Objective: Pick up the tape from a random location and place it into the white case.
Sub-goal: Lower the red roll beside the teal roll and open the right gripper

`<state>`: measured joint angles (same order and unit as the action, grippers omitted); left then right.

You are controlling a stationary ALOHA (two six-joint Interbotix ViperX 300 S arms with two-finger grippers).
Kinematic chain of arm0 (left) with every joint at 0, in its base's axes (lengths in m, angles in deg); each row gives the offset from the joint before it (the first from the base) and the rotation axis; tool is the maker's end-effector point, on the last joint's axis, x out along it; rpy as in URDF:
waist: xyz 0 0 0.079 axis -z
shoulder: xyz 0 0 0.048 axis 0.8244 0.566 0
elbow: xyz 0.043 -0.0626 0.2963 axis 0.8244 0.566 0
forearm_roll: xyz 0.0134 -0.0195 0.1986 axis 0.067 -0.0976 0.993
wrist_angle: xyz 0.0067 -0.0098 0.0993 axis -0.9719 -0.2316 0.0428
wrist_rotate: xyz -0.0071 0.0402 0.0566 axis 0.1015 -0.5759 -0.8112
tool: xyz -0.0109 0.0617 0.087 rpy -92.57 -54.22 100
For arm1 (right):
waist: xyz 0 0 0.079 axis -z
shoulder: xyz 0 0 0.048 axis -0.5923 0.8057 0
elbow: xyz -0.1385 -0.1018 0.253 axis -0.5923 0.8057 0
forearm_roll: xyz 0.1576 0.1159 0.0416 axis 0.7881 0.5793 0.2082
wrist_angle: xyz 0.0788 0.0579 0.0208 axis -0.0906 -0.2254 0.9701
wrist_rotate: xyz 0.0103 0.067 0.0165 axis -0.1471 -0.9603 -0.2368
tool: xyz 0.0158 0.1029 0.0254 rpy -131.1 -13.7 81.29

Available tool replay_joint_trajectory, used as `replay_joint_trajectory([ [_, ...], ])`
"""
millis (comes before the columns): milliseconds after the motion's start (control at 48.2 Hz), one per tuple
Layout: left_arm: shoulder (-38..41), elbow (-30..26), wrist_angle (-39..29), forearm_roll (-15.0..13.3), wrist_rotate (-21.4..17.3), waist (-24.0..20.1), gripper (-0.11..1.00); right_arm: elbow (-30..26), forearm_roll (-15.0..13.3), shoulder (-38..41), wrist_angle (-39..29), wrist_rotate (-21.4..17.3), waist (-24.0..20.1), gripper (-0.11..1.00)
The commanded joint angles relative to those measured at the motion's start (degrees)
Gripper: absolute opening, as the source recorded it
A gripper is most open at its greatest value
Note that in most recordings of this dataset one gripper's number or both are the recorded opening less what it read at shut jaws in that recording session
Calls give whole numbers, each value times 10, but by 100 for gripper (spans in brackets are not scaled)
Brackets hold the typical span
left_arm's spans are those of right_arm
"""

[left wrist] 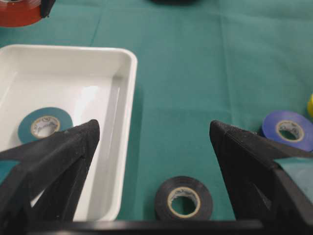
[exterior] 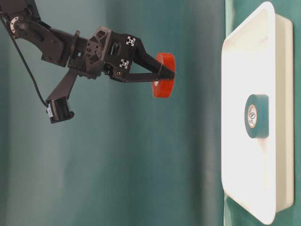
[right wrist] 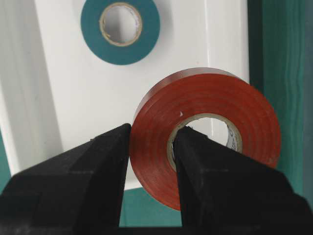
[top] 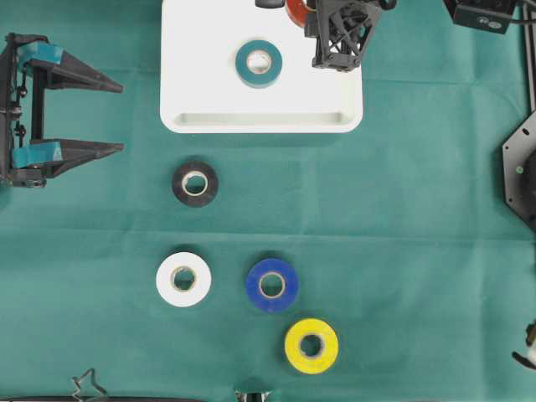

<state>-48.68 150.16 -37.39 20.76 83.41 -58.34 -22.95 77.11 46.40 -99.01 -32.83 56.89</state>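
Overhead: the shallow white plastic case sits at top centre on the green-clothed worktop, a teal tape roll flat inside. The right gripper holds a red tape roll at the case's top edge. The left gripper rests at the left edge, fingers spread. Black, white, blue and yellow rolls lie below.

Table-level: the red roll hangs clear of the case.

Left wrist: spread fingers frame the black roll.

Right wrist: fingers pinch the red roll's wall above the case.
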Motion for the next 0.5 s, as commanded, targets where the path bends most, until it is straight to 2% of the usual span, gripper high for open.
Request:
replay_joint_trajectory([
  [0, 2, -12, 2, -1, 0, 1, 97, -11, 1, -9, 4, 1, -1, 29],
  [290, 2, -12, 1, -1, 0, 1, 97, -9, 1, -8, 8, 1, -1, 29],
  [477, 2, -12, 2, -1, 1, 0, 97, 18, 1, -8, 39, -2, -1, 29],
])
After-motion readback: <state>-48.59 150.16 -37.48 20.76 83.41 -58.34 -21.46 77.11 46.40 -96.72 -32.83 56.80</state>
